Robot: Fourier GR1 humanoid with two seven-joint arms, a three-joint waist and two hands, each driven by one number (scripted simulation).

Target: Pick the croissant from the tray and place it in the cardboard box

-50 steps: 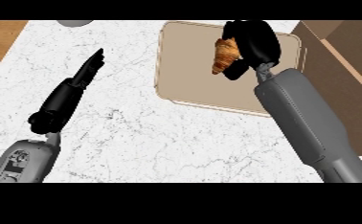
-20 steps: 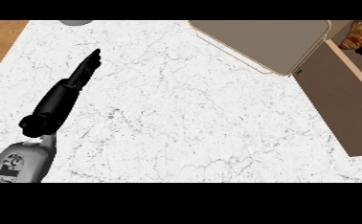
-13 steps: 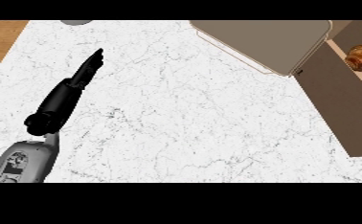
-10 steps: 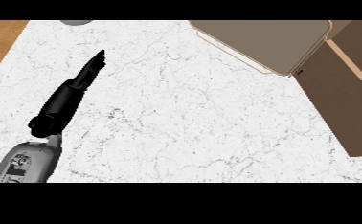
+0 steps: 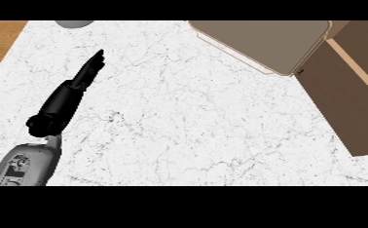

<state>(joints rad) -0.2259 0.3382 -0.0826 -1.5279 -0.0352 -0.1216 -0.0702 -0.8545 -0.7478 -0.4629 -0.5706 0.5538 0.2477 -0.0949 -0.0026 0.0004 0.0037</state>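
At upper right the tray sits bare, right hand unseen (left hand flat, empty); we're probably mid-placement. Next: release inside cardboard box.

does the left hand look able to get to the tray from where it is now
Probably, with a stretch: only counter shows between the left hand and the tray, so nothing blocks the way, but the tray sits well across at the upper right.

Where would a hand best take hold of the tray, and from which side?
Probably the tray by the raised rim on its lower-left edge, coming from the counter side; the cardboard box crowds its right edge.
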